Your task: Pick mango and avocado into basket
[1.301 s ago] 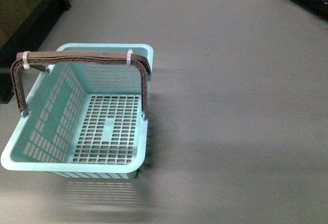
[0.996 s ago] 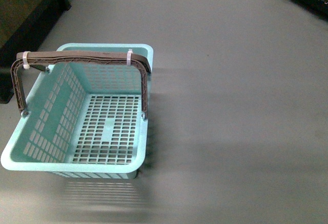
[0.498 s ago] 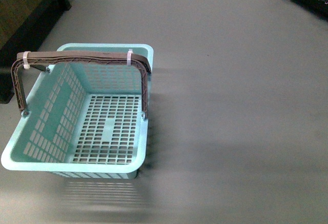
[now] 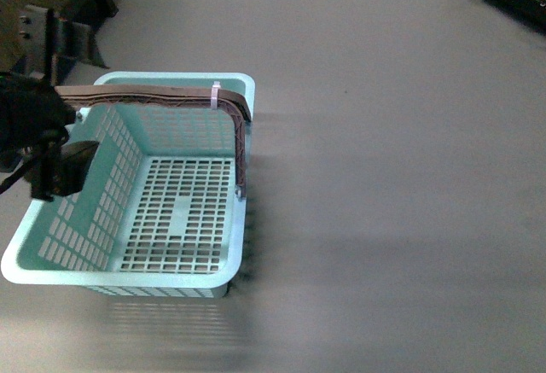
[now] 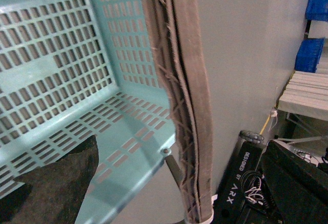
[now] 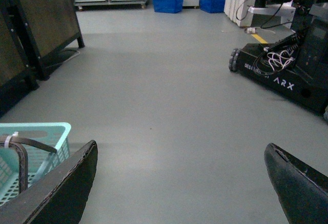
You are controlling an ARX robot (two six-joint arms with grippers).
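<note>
The light teal basket [image 4: 111, 279] stands on the grey floor at the left, with nothing inside it, and its brown handle [image 4: 145, 96] is upright. Neither the mango nor the avocado is in view. My left gripper [image 4: 60, 164] is open at the basket's left wall, around the handle's left end. The left wrist view shows the basket's slotted floor [image 5: 61, 75], the handle [image 5: 189, 106] close up and one dark finger pad [image 5: 51, 183] over the rim. My right gripper [image 6: 179, 193] is open above bare floor, with the basket's corner [image 6: 36, 129] beside its finger.
A dark cabinet [image 4: 34, 6] stands behind the basket at the far left. A black wheeled ARX base [image 6: 287, 75] sits on the floor at the right, and blue crates [image 6: 169, 1] line the far wall. Grey floor stretches to the right of the basket.
My left arm has come into the front view from the left and now sits at the basket's left wall and handle. The basket has not moved.
</note>
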